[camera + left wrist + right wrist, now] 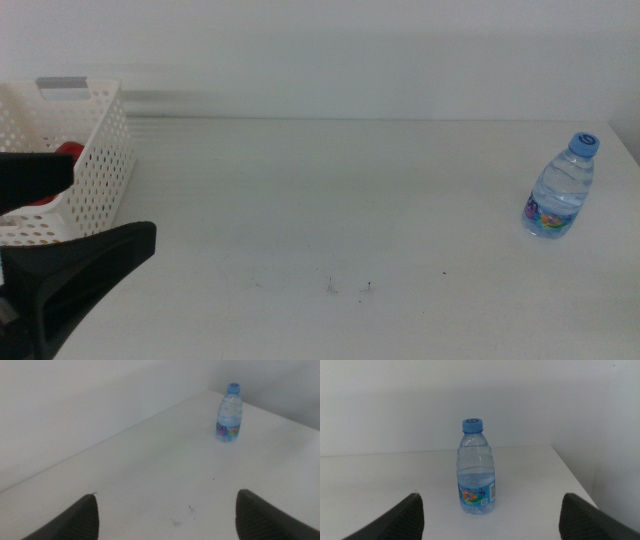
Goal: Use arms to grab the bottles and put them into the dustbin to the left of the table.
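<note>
Water bottle (476, 467) is being lined up by released right pincer (490, 515); closing in needed next; left pincer (60, 235) released.

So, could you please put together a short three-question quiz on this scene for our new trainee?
1. True or false: the small clear plastic water bottle with the blue cap stands upright on the white tabletop.
2. Which gripper faces that bottle squarely, jaws wide apart? A) left gripper B) right gripper
3. Fill in: something red shows inside the white perforated plastic ____.

Key: 1 true; 2 B; 3 basket.
</note>
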`<state>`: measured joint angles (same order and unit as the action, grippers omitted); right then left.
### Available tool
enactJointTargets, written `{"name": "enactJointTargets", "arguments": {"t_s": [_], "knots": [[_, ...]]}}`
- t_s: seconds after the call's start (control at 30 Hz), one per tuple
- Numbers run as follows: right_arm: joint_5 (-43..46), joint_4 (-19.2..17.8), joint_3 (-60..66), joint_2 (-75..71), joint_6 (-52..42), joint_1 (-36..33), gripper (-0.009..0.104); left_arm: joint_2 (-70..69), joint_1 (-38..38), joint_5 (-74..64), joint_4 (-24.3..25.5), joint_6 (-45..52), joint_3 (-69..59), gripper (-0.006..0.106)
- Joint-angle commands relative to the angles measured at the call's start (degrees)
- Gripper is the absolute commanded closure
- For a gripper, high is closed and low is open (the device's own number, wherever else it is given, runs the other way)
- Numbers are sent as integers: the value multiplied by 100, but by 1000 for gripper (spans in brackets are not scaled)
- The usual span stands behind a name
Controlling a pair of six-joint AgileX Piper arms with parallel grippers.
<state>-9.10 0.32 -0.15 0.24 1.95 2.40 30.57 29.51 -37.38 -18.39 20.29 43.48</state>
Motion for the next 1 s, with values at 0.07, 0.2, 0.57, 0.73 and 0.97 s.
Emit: {"name": "enactJointTargets", "arguments": {"t_s": [0.07,0.2,0.57,0.73,0.97], "knots": [[46,-32,15,-24,-25,49,2,-60,22,152,-32,-89,-17,7],[46,-32,15,-24,-25,49,2,-60,22,163,-32,-89,-17,7],[690,-311,15,-24,-150,49,2,-60,22,201,-21,-90,-17,7],[910,-323,15,380,-195,49,2,-60,22,201,-10,-89,-17,7],[2502,-461,15,2341,-195,49,2,-60,22,201,-10,-89,-17,7]]}}
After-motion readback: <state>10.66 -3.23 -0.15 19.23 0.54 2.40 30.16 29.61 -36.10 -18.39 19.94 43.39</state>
